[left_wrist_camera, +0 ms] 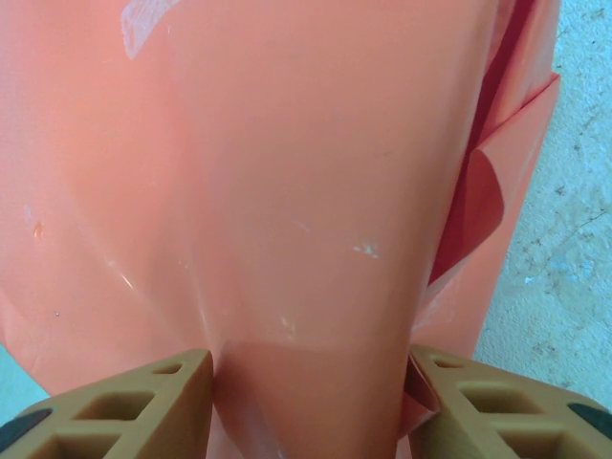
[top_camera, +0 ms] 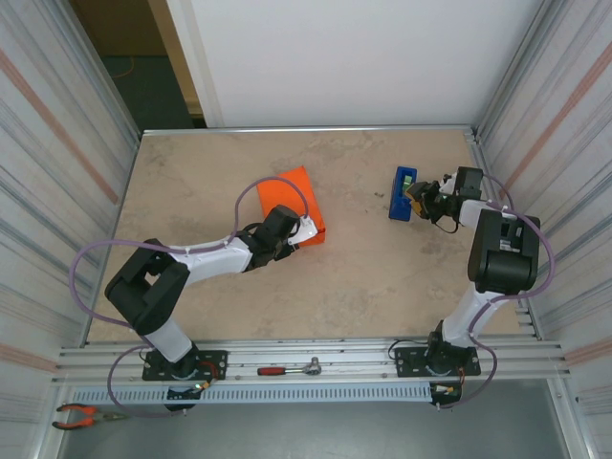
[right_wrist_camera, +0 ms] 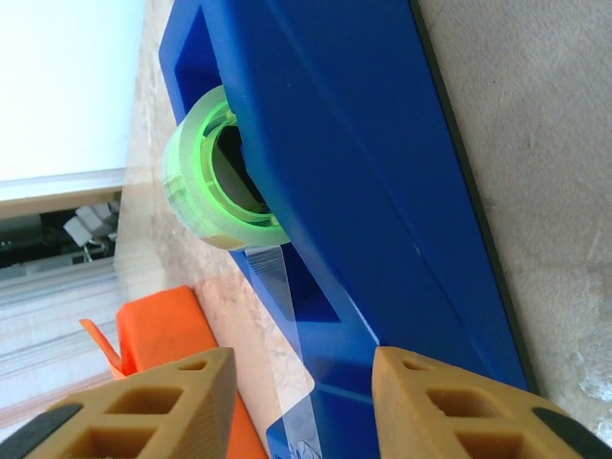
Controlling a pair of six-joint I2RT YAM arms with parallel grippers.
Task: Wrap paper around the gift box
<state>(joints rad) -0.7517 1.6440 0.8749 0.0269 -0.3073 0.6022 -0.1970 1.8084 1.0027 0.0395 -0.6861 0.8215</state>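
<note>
The small, squarish gift box (top_camera: pixel 287 196) with its orange skin lies flat on the beige, stone-patterned counter (top_camera: pixel 382 287). It sits left of centre, well apart from the blue plastic tape dispenser (top_camera: pixel 403 192) on the right. The thin, bright orange sheet of paper (left_wrist_camera: pixel 287 191) is drawn over the box. In the left wrist view it looks smooth and slightly glossy, with one loose fold (left_wrist_camera: pixel 478 206) standing open along its right side.

The left end effector (left_wrist_camera: pixel 308 373) sits at the box's near right corner. Its jaws stand about half apart, and a gathered tongue of paper fills the gap and touches both tan fingers (left_wrist_camera: pixel 143 406). It appears to be pinching the paper rather than the box itself. The right end effector (right_wrist_camera: pixel 304 363) hovers at the dispenser with its jaws parted and nothing between them gripped. The green-cored roll of clear tape (right_wrist_camera: pixel 215 182) lies ahead of it, and a clear strip runs down toward the gap.

The box looks light and stiff, so it would likely slide on the counter if pushed from one side only. The paper seems thin, slick and springy, so a hard pinch could crease or tear it, and a released flap would probably lift again. The best hold is probably near a folded edge, pressed flat against a box face close to the corner.
</note>
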